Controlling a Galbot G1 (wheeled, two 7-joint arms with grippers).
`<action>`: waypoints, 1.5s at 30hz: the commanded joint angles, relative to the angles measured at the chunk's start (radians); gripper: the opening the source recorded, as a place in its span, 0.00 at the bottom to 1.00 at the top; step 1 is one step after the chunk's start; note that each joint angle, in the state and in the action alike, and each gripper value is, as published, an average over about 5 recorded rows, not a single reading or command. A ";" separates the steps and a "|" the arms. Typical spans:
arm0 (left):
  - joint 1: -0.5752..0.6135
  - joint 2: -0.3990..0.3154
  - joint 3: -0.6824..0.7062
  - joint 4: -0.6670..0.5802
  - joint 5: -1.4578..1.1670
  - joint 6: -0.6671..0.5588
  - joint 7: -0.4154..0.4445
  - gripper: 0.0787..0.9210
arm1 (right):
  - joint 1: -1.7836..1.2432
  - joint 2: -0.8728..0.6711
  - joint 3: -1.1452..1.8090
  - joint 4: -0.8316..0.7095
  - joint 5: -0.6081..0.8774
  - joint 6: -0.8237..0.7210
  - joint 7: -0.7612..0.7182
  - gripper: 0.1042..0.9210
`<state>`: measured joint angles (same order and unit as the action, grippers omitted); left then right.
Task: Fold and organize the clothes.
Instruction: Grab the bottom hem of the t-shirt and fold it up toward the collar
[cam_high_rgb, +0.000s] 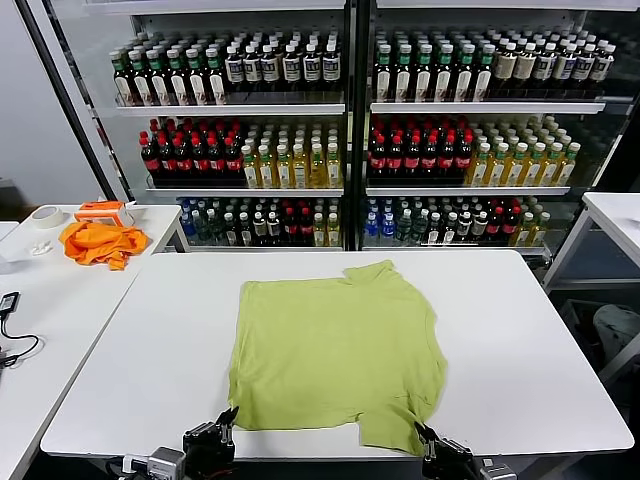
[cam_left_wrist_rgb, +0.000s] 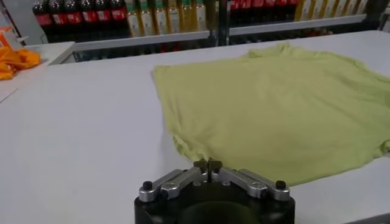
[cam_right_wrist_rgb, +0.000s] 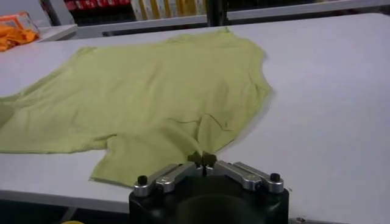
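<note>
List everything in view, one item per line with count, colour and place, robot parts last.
T-shirt: one, light yellow-green, spread flat on the middle table, a sleeve reaching the near edge.
Table: one, white, in front of the robot.
Side table: one, white, to the left.
Orange cloth: one, bright orange, bunched on the side table's far end.
Tape roll: one, whitish, beside the orange cloth.
Cable: one, black, on the side table's near part.
Fridge: one, glass-doored, behind the table, shelves full of bottles, too many to count.
Left gripper: one, black and silver, shut, at the shirt's near-left hem.
Right gripper: one, black and silver, shut on the T-shirt at its near sleeve.
</note>
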<state>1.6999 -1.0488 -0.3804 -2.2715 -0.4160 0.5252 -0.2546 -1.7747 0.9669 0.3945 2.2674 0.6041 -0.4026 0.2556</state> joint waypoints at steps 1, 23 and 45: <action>0.043 0.012 -0.032 -0.044 -0.007 0.001 0.003 0.01 | -0.054 -0.024 0.047 0.098 0.009 -0.019 -0.005 0.00; -0.357 0.064 -0.032 0.231 -0.213 -0.077 0.118 0.01 | 0.529 -0.035 -0.038 -0.144 0.239 -0.176 0.100 0.00; -0.657 0.008 0.136 0.580 -0.144 -0.121 0.183 0.01 | 0.658 0.067 -0.124 -0.393 0.159 -0.171 0.034 0.00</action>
<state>1.1839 -1.0366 -0.3000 -1.8546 -0.5734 0.4200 -0.0942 -1.1719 1.0151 0.2912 1.9449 0.7678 -0.5686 0.2930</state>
